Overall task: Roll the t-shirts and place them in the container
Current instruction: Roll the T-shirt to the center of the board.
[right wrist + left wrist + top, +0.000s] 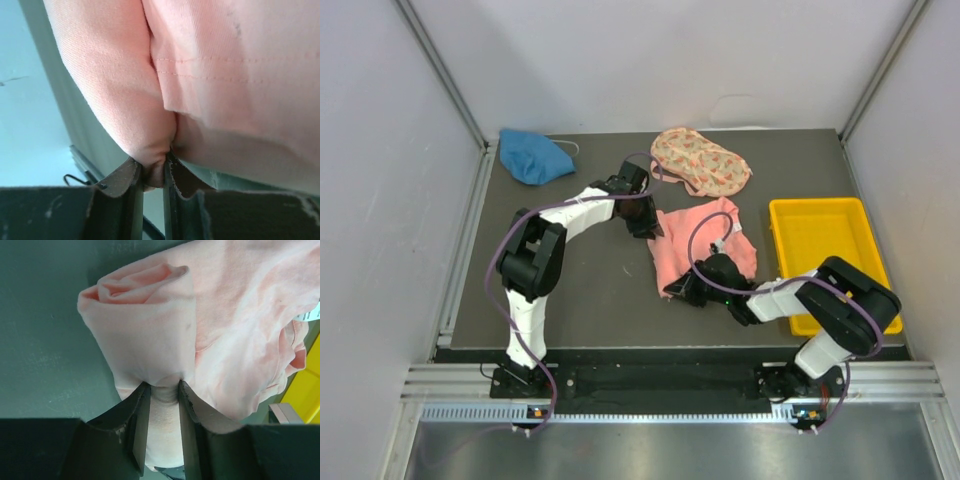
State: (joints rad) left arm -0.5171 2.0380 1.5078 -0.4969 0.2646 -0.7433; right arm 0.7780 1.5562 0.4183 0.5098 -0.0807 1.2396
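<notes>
**Rolling of the first garment, in progress.** The salmon-pink short-sleeved cloth t-shirt [705, 250] lies bunched at the middle of the dark grey surface [585, 290], just left of the yellow plastic tray [820, 240].

The left claw [162, 387] is closed partway on a thick fold of pink cloth at the shirt's far-left corner. The right claw [154, 167] is pinched almost fully together on a thin fold at its near-left corner.

**Step and next move (judged).** Both claws grip the same side of the shirt, where a partial roll has formed. The next move calls for the two to travel together, turning the held edge over toward the tray side so that neither end of the roll runs ahead of the other.

**What each view adds.**
- **Left wrist:** the only view to show the roll end-on, a loose spiral of cloth beyond the fingers.
- **Right wrist:** the only view to show a stitched hem just above the pinch.
- **Top view:** the only view to show the crumpled blue cloth t-shirt [533, 155] and the peach floral-print cloth t-shirt [700, 162]. Both lie unrolled along the far edge, apart from the claws.
</notes>
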